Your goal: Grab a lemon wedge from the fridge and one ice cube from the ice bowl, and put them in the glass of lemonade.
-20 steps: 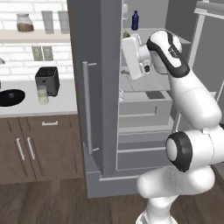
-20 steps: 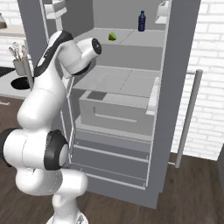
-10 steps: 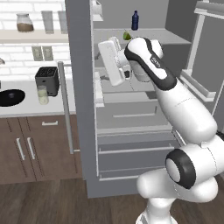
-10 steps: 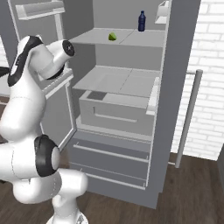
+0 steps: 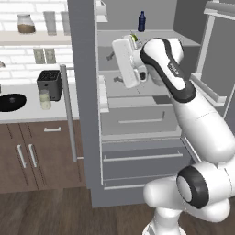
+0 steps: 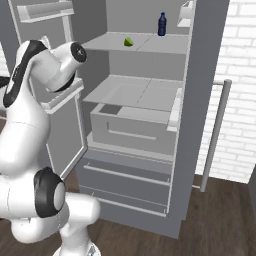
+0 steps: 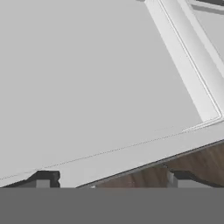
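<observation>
The white arm rises in the foreground of both base views and bends at the elbow toward the open fridge. Its claw shows in the hand view as two dark tips standing well apart with nothing between them; it is open and empty, facing a flat grey panel with a strip of wood floor beyond its edge. In the left base view the hand sits in front of the fridge's upper compartment, just below the top shelf.

Both fridge doors stand open. The door bins, the inner shelves and a pull-out drawer are plain grey; two drawers lie at the base.

The lemon wedge, small and yellow-green, lies on the top shelf, left of a dark blue bottle that stands upright farther back. Any label on the bottle is too small to read.

Left of the fridge, a pale surface over brown cabinets carries the glass of lemonade, just in front of a black toaster, and the black ice bowl near the picture's edge. A wall shelf above holds a jar of brown contents and two grey glasses. No writing is legible anywhere.
</observation>
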### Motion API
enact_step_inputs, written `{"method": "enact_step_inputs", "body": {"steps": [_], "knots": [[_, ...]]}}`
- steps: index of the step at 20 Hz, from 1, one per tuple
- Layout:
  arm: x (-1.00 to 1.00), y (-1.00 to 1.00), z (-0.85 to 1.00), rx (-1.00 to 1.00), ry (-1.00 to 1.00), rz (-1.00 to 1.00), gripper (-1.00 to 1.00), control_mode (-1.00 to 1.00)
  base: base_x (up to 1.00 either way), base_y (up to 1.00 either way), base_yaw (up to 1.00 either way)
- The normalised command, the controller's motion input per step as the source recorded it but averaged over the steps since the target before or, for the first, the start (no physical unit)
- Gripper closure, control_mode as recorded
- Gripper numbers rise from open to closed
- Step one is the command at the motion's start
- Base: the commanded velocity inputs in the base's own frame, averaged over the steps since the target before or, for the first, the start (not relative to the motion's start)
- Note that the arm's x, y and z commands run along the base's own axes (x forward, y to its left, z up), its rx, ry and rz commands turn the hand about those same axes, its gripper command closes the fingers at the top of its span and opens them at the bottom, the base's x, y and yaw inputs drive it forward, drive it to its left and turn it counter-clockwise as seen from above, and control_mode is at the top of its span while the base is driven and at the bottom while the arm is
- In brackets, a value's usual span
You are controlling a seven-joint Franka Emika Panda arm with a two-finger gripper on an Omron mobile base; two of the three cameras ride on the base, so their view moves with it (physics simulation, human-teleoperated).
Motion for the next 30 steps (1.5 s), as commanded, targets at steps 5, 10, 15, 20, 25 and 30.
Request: {"method": "enact_step_inputs", "body": {"steps": [5, 10, 15, 20, 25, 30], "knots": [[-0.6, -0.92, 0.29, 0.0, -0.01, -0.12, -1.0, -1.0, 0.0, 0.0, 0.0], [-0.58, -0.61, 0.05, -0.14, -0.2, -0.1, -1.0, -1.0, 0.0, 0.0, 0.0], [-0.57, -0.58, 0.22, -0.27, -0.11, -0.08, -1.0, -1.0, 0.0, 0.0, 0.0], [-0.61, -0.63, 0.02, -0.39, -0.03, -0.07, -1.0, -1.0, 0.0, 0.0, 0.0], [-0.9, -0.79, 0.0, -0.35, -0.1, -0.02, -1.0, -1.0, 0.0, 0.0, 0.0], [-1.0, -0.5, 0.0, -0.36, -0.19, 0.01, -1.0, -1.0, 0.0, 0.0, 0.0]]}}
